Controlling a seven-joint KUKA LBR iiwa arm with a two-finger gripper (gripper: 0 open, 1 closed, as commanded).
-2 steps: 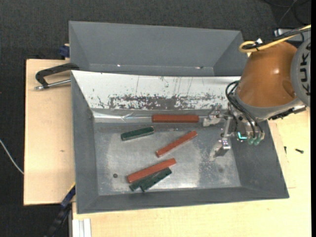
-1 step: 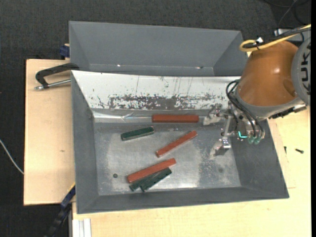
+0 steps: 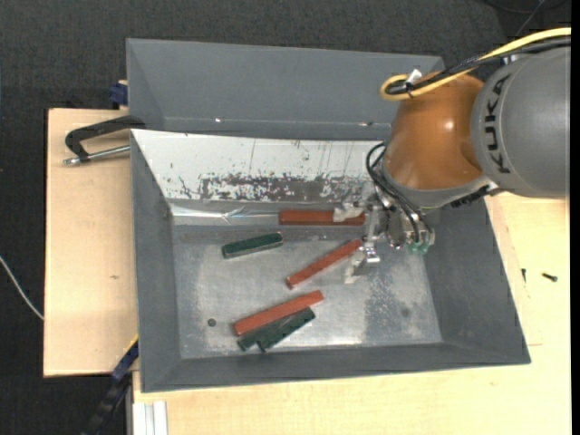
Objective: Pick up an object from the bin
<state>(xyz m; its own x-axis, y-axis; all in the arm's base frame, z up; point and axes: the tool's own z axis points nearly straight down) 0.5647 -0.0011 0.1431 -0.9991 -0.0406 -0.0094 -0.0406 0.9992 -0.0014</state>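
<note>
Orange wrist cover (image 3: 433, 139) looms uppermost; below it the gripper (image 3: 365, 259) sits at the right end of a slanted red bar (image 3: 319, 266) lying mid-floor in the bin (image 3: 152, 270). Whether it is open or closed cannot be told.

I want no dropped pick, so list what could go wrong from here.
1. The pincer hangs by the right end of the slanted red bar, not its middle. Gripped there, the bar may swing and slip out.
2. The back red bar lies close by, along the bin wall. Closing or lifting could nudge it or catch it too.
</note>
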